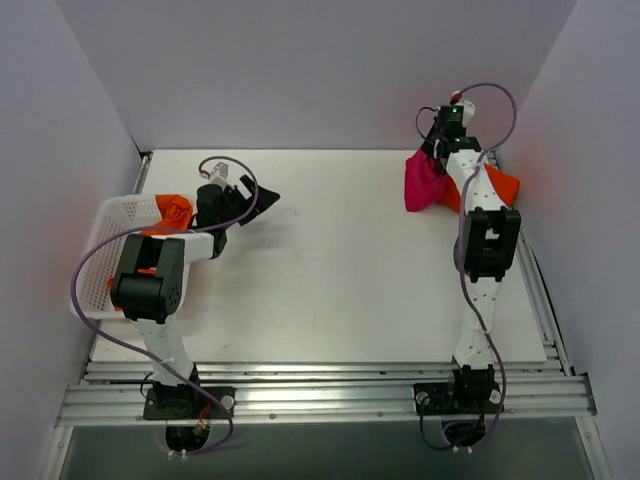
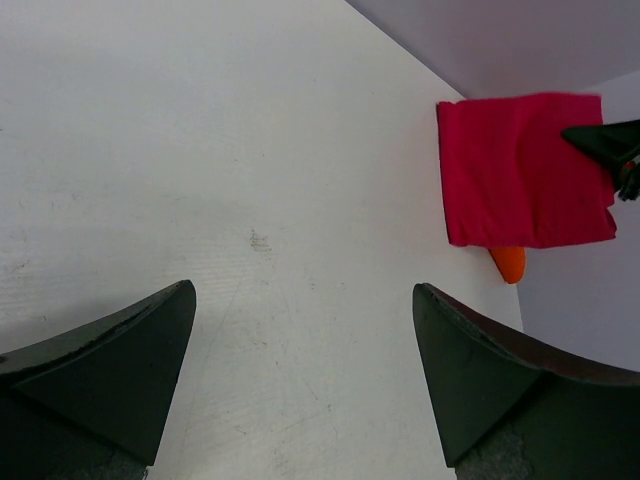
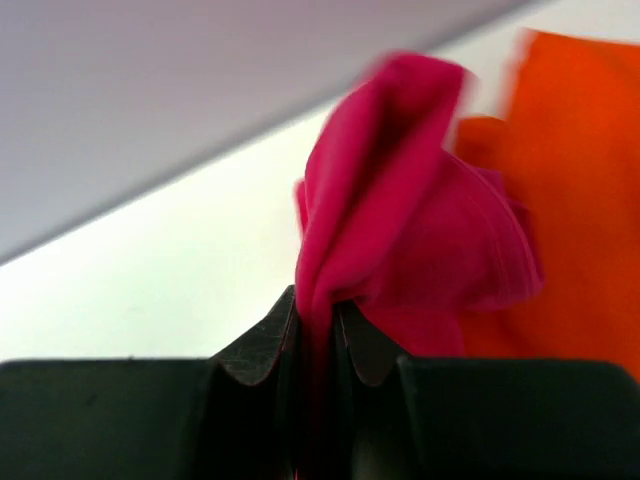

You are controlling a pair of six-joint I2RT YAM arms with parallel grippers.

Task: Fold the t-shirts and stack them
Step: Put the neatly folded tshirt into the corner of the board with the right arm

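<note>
At the far right, the crimson t-shirt (image 1: 424, 183) hangs bunched from my right gripper (image 1: 438, 150), which is shut on a pinch of its cloth (image 3: 400, 230). The jaws (image 3: 318, 300) close tightly on the fold. An orange t-shirt (image 1: 503, 186) lies on the table just behind and under it, and also shows beside the crimson cloth (image 3: 570, 200). My left gripper (image 1: 252, 203) hovers open over bare table left of centre, nothing between its fingers (image 2: 304, 288). From there the crimson t-shirt (image 2: 520, 170) looks like a flat hanging panel with an orange corner (image 2: 508, 262) below it.
A white mesh basket (image 1: 100, 250) sits at the table's left edge with another orange t-shirt (image 1: 175, 210) bunched in it, partly hidden by the left arm. Grey walls close in the back and both sides. A metal rail runs along the near edge.
</note>
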